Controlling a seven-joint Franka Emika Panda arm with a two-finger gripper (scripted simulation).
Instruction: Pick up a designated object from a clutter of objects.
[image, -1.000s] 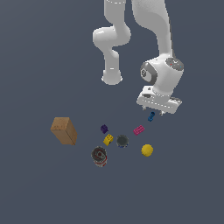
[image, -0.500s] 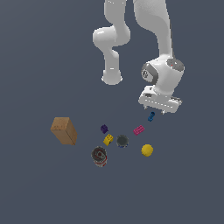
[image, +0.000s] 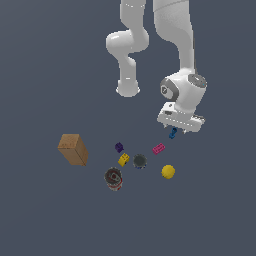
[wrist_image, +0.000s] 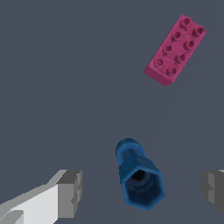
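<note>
The designated object is a small blue bolt-like piece with a wide hexagonal end. It lies on the dark floor at the far right of the clutter of objects in the exterior view. My gripper hangs straight over it. The wrist view shows the grey fingertips standing wide apart on either side of the piece, touching nothing. The gripper is open.
A magenta brick lies close by the blue piece. Further off are a yellow ball, a dark cup, a yellow piece, a purple cube, a red can and a brown box.
The hand has sunk a little toward the blue piece. The piece and the other items have stayed where they were.
</note>
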